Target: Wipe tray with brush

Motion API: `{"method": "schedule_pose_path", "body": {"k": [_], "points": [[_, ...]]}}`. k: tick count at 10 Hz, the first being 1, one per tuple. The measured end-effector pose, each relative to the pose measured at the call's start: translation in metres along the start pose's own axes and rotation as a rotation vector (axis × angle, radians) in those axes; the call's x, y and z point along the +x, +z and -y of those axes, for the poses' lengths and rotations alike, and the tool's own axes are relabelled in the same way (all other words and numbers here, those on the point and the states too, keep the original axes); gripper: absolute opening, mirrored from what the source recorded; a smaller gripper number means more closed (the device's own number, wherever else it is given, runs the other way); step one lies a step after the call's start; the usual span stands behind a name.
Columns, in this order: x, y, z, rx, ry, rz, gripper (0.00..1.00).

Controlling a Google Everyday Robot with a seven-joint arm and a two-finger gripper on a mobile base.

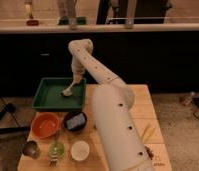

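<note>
The dark-green tray [47,98] lies at the back left of the wooden table. The pale brush [68,91] stands tilted in it, with its rounded head on the tray floor near the right side and its thin handle rising to the right. My gripper [77,79] hangs from the white arm over the tray's right part. It is shut on the top of the brush handle.
In front of the tray stand an orange bowl [44,125], a dark bowl [74,121] with something blue in it, a white cup [80,150], a metal cup [30,148] and a small green dish [56,149]. My white arm [115,125] covers the table's middle. Yellowish items [148,133] lie at the right.
</note>
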Motion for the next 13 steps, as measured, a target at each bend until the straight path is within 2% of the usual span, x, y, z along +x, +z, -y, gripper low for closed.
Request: {"method": "schedule_pose_path", "body": {"k": [2, 4, 7, 9, 13], "points": [[-0.022, 0.013, 0.004, -0.031, -0.053, 0.015, 0.0], [-0.039, 0.022, -0.006, -0.076, -0.111, 0.05, 0.0], [-0.047, 0.019, -0.029, -0.114, -0.161, 0.074, 0.0], [-0.039, 0.012, -0.045, -0.128, -0.166, 0.073, 0.0], [0.0, -0.001, -0.058, -0.129, -0.092, 0.037, 0.0]]}}
